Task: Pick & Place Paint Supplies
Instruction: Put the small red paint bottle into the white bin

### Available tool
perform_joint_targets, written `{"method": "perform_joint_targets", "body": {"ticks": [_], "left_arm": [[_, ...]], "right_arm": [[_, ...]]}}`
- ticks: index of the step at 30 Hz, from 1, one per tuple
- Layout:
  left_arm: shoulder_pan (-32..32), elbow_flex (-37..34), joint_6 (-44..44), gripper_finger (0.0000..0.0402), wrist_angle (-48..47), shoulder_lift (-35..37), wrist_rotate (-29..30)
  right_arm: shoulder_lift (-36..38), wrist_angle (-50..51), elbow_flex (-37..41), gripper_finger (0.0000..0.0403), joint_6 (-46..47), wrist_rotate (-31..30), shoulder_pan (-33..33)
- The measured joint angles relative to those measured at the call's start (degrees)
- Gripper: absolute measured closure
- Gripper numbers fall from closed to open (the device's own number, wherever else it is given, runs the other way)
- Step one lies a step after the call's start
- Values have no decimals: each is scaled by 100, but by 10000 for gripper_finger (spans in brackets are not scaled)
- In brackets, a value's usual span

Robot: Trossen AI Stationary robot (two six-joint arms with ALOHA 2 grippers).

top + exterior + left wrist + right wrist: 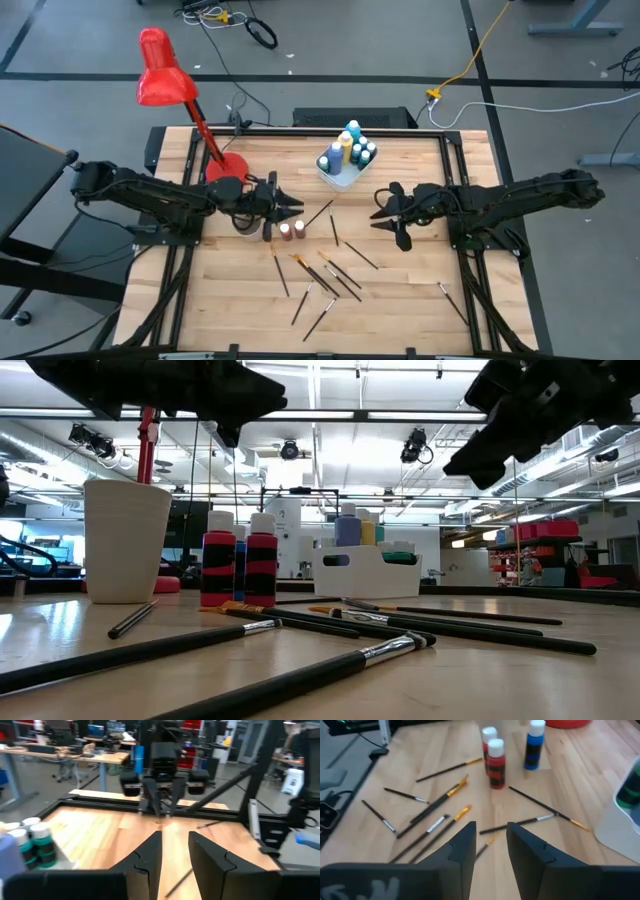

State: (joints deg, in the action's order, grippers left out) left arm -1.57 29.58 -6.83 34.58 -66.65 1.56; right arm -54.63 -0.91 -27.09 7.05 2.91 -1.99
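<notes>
Two red paint bottles (pixel 292 231) and a blue one (pixel 535 745) stand upright on the wooden table beside a beige cup (pixel 125 540). Several more bottles (pixel 350 148) stand in the white tray (pixel 335 175) at the far middle. Several dark-handled paintbrushes (pixel 325 275) lie flat, scattered over the middle and near part of the table. My left gripper (pixel 297 207) hovers open just beyond the red bottles, pointing toward the right. My right gripper (pixel 378 212) hovers open over the table's middle right, facing it, with nothing between its fingers (pixel 465 845).
A red desk lamp (pixel 165 75) stands with its base (pixel 225 165) on the far left of the table, close behind my left arm. One brush (pixel 452 300) lies apart at the near right. A black frame runs along the table's edges (pixel 465 170).
</notes>
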Motion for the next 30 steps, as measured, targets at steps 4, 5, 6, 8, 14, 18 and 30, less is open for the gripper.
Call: {"method": "perform_joint_targets", "body": {"ticks": [4,5,6,8,14,18,30], "left_arm": [[-161,0,2,297,-54,0,3],[-188,0,2,297,-70,0,3],[-217,0,2,298,-79,0,3],[-280,0,2,299,-76,0,3],[-483,0,11,296,-98,0,5],[-638,0,6,299,-241,0,5],[-1096,0,-47,293,-407,0,31]], "right_arm": [[0,-24,0,292,-2,-15,-40],[0,-26,0,292,-2,-33,-40],[0,-24,0,292,-2,-36,-38],[0,-24,0,292,-2,-48,-38],[0,-24,0,292,-2,-51,-38],[0,-24,0,292,-3,-51,-38],[-2,-26,0,292,-9,-51,-38]]}}
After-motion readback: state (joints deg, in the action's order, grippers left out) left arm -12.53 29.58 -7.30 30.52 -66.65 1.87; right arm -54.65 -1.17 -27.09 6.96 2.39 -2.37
